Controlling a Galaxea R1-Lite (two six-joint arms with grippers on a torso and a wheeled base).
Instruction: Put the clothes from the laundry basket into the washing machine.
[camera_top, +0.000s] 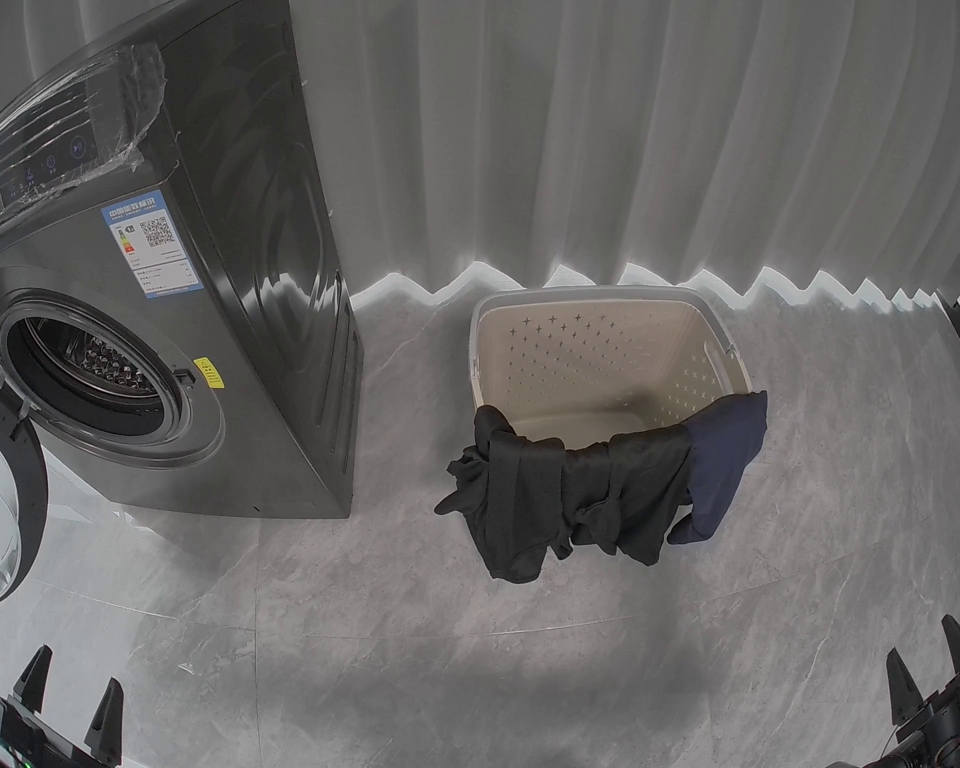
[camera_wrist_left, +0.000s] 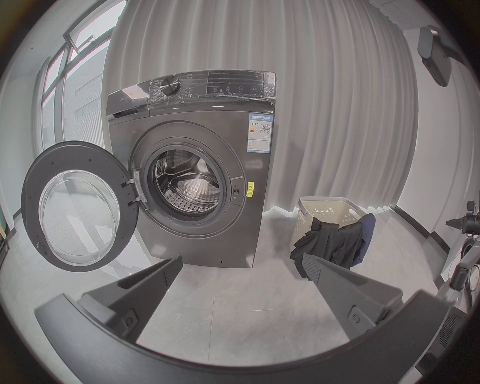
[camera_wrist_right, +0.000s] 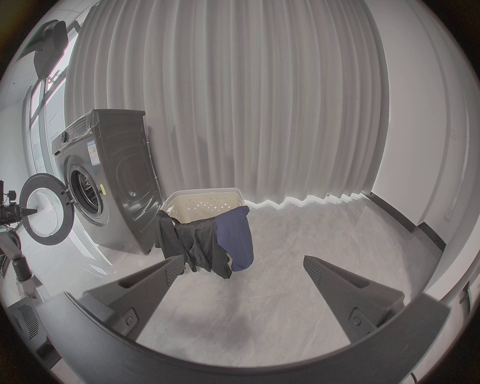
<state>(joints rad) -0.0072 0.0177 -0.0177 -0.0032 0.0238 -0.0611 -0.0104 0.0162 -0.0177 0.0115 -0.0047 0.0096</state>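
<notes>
Standing at the robot's left, the grey washing machine (camera_top: 250, 250) has its round door (camera_wrist_left: 75, 205) swung wide open, with the steel drum (camera_wrist_left: 192, 187) showing inside. Near it, to its right on the pale stone floor (camera_top: 400, 620), sits the cream laundry basket (camera_top: 600, 296) — a black garment (camera_top: 540, 490) and a navy garment (camera_top: 725, 450) hang over its near rim, touching each other. Both pincers hover low, apart from the clothes — the left gripper (camera_wrist_left: 241, 257) is spread wide with nothing between its fingers, the right gripper (camera_wrist_right: 240, 257) likewise.
</notes>
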